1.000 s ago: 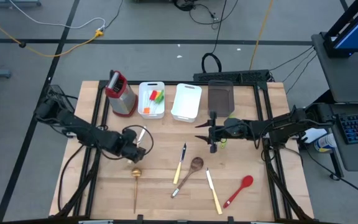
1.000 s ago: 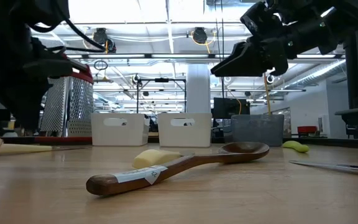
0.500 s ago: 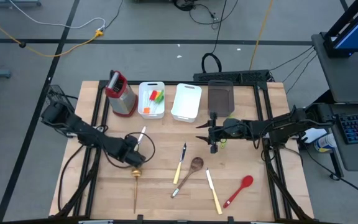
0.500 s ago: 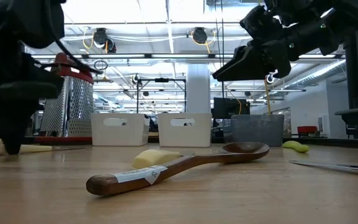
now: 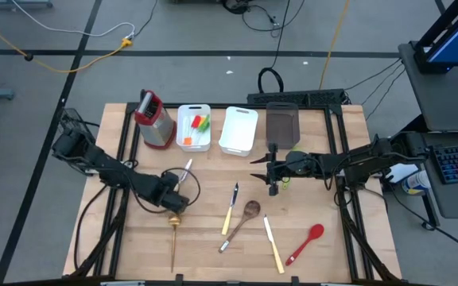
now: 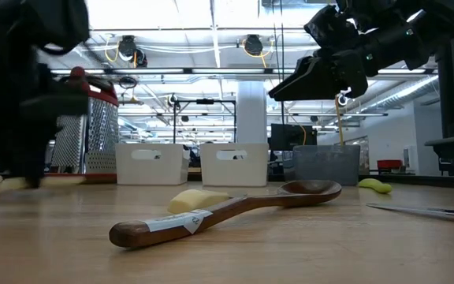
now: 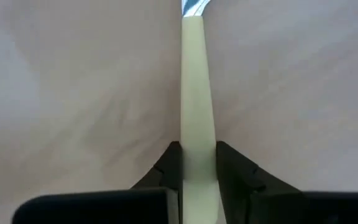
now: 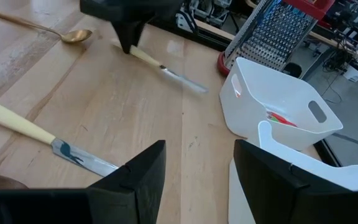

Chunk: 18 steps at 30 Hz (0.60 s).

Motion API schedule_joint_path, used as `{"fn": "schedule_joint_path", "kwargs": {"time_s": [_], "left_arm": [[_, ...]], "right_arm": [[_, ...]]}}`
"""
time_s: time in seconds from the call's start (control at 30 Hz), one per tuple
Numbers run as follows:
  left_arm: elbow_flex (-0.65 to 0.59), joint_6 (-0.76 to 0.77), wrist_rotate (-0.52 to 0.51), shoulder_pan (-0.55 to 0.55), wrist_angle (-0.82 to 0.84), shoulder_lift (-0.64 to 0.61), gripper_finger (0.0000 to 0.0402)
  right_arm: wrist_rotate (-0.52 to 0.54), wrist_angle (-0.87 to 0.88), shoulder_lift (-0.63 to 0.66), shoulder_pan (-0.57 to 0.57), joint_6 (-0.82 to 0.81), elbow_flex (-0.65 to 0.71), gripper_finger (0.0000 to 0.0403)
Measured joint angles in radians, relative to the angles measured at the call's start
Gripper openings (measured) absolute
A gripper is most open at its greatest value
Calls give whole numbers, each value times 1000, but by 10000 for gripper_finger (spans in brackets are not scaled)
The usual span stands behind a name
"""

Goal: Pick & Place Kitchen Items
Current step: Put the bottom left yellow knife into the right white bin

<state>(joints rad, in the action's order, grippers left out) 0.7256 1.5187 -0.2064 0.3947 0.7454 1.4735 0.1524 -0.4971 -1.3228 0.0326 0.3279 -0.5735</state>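
Here, three cream-handled knives [image 5: 230, 208]; one held.

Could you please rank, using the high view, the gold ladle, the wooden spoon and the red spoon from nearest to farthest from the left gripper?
Measured from the left gripper, whose jaws clamp a cream-handled knife:
1. Gold ladle, just below it, toward the table's front edge.
2. Wooden spoon, mid-table, to its right.
3. Red spoon, far right, near the front.
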Motion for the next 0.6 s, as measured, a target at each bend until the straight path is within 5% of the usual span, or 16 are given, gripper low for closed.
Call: {"fn": "schedule_joint_path", "kwargs": {"time_s": [0.3, 0.6], "left_arm": [[188, -332, -243, -91, -7, -46, 52], [308, -680, -230, -261, -90, -46, 52]], "right_arm": [[0, 0, 0, 0, 4, 0, 183], [0, 20, 0, 2, -54, 0, 183]]}}
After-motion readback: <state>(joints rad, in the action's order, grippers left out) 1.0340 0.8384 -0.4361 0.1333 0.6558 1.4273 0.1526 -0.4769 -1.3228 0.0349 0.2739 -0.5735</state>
